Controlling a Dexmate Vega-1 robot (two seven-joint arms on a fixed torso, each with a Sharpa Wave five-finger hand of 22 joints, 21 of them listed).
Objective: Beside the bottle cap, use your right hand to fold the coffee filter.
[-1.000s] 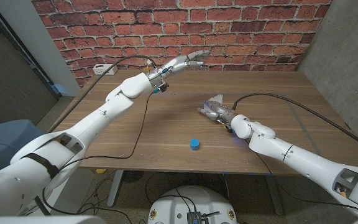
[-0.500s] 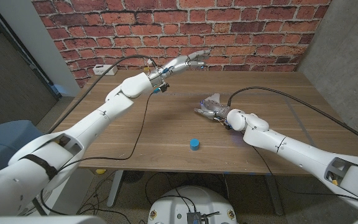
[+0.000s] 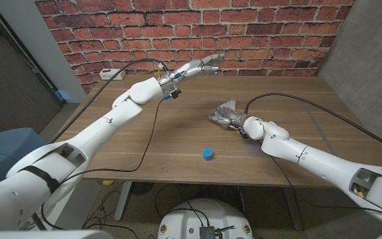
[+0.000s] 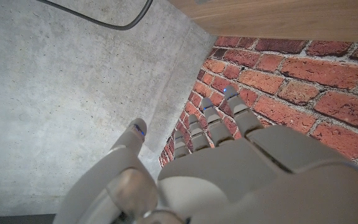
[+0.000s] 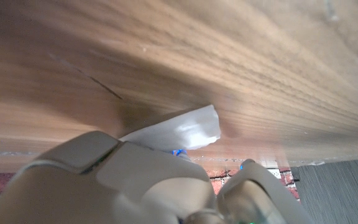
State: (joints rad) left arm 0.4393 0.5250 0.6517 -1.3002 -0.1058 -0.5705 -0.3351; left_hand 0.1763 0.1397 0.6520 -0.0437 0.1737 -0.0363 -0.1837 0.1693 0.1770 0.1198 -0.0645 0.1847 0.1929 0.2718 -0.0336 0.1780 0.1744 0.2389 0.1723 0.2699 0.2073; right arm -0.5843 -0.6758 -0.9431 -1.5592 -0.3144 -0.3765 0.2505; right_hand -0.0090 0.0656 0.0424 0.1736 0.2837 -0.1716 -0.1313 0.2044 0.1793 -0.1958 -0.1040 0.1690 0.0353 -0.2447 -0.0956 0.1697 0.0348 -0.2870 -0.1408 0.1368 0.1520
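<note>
1. The robot's right hand [image 3: 228, 117] is sitting on the wooden table [image 3: 178, 143], roughly mid-table, right on top of the thin, pale, translucent coffee filter [image 3: 226, 107]
2. In the right wrist view the right hand [image 5: 135, 186] is pressing down over the filter [image 5: 182, 132], with a white crinkled edge poking out past the hand. Can't really tell if the fingers are actually pinching the paper or just lying on it, they're hiding too much
3. The small round blue bottle cap [image 3: 207, 154] is sitting closer to the table's front edge, near the filter but clearly apart from it, not touching anything
4. The left hand [image 3: 201, 66] is hanging up in the air over the far edge of the table by the red brick wall [image 3: 197, 30], fingers spread and stretched out, holding nothing
5. The left wrist view is backing that up: the left hand's fingers [image 4: 211, 124] are pointing out straight toward the bricks with nothing in them
</note>
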